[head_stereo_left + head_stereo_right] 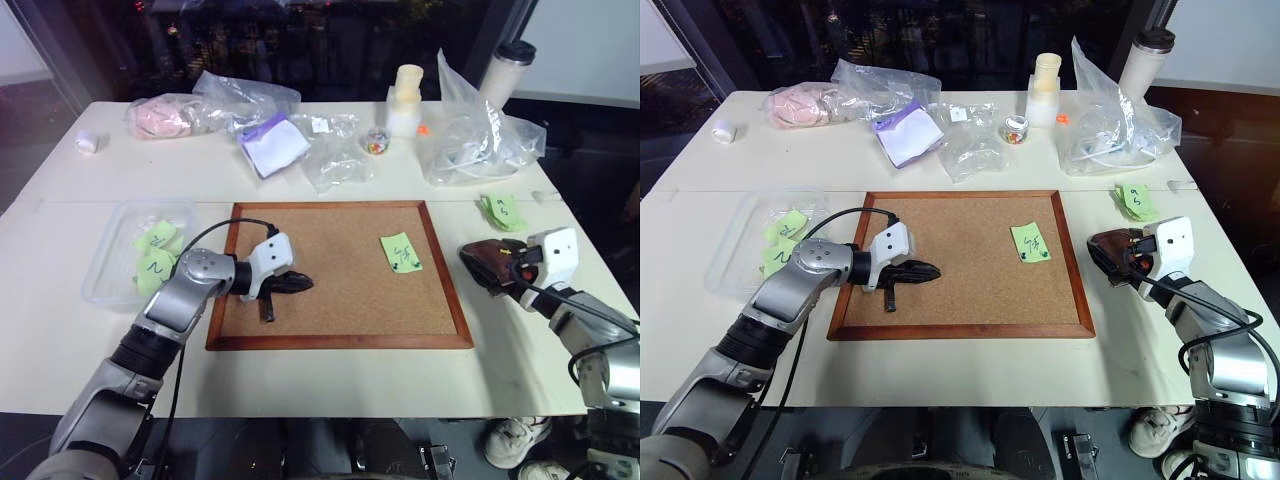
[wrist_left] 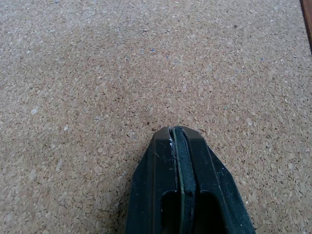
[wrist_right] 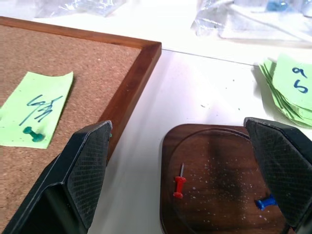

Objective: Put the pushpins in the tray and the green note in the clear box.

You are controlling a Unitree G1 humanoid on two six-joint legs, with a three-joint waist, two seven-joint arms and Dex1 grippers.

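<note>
The green note [image 1: 400, 252] lies on the right part of the corkboard [image 1: 340, 300], held by a green pushpin [image 3: 33, 134] at its lower edge. Right of the board sits the dark brown tray [image 3: 214, 195], with a red pushpin [image 3: 179, 183] and a blue pushpin [image 3: 265, 202] in it. My right gripper [image 3: 178, 127] hangs open just above the tray, a finger on either side. My left gripper [image 1: 298, 283] is shut over the board's left part, nothing visible between its fingers [image 2: 175, 146]. The clear box [image 1: 105, 280], left of the board, holds several green notes.
A pad of green notes [image 1: 502, 210] lies behind the tray. Along the far side are clear plastic bags [image 1: 480, 135], a purple-white pad [image 1: 272, 142], a white bottle [image 1: 405, 98], a tall cup [image 1: 505, 68] and a small white roll [image 1: 87, 141].
</note>
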